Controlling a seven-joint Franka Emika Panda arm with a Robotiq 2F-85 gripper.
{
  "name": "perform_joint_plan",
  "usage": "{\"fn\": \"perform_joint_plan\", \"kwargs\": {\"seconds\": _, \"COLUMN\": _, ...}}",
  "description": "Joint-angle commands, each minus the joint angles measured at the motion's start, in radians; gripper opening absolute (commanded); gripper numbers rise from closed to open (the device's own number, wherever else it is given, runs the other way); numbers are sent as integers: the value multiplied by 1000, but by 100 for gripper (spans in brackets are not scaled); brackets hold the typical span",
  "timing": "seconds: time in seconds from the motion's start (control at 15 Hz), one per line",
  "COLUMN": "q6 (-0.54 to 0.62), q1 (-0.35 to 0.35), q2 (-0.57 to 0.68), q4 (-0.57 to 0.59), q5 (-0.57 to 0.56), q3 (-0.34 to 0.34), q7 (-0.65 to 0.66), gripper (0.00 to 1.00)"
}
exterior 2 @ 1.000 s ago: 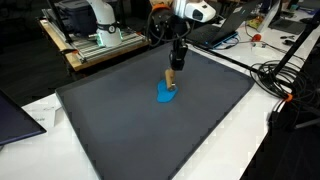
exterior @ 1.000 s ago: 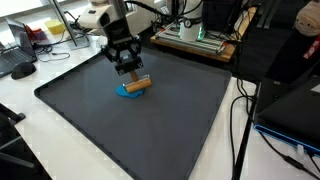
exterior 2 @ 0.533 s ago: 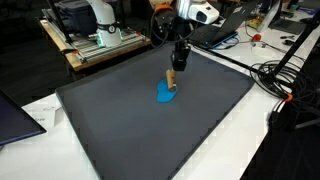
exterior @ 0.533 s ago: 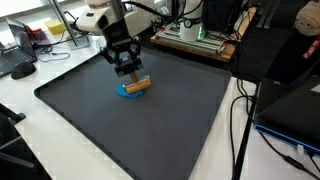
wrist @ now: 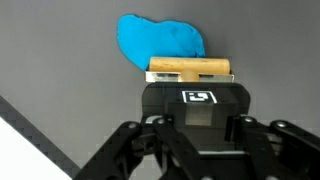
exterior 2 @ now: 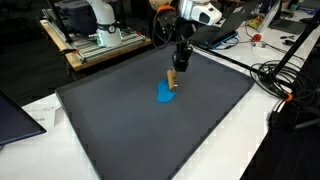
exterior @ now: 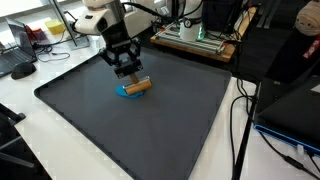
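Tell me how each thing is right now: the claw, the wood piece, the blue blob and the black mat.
gripper: shut on the wooden roller, pointing down.
wooden roller: held level, right at the blue blob; I cannot tell if they touch.
blue blob: lying flat on the mat, partly hidden by the roller.
black mat: spread flat.

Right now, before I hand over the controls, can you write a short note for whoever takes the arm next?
Gripper: shut on the wooden roller.
Things: the roller is held low, right at the blue lump, which lies on the dark mat. Whether roller and lump touch cannot be told.
Done: roller gripped.
Left: roller not yet set down or released.
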Motion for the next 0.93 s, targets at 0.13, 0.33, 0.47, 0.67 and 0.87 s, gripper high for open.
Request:
{"fn": "perform_joint_plan", "kwargs": {"seconds": 0.13, "q6": 30, "q1": 7, "q2": 99, "q4": 48, "q5": -5, "q3": 17, "q7": -18, "gripper": 23}}
{"fn": "perform_joint_plan", "kwargs": {"seconds": 0.33, "q6": 19, "q1": 12, "q2": 112, "q4": 68, "q5": -11, "q3": 21, "q7": -19, "gripper": 23}}
{"fn": "perform_joint_plan", "kwargs": {"seconds": 0.47, "q6": 14, "q1": 15, "q2": 119, "q4": 78, "q5": -17, "q3": 24, "q7": -18, "gripper": 23}}
{"fn": "perform_joint_plan", "kwargs": {"seconds": 0.67, "q6": 13, "q1": 18, "q2": 129, "q4": 92, "q5": -18, "q3": 26, "q7": -17, "gripper": 23}}
{"fn": "perform_joint_plan", "kwargs": {"seconds": 0.87, "q6": 13, "q1": 21, "q2": 140, "q4": 108, "q5": -16, "q3": 30, "q7": -18, "gripper": 23}}
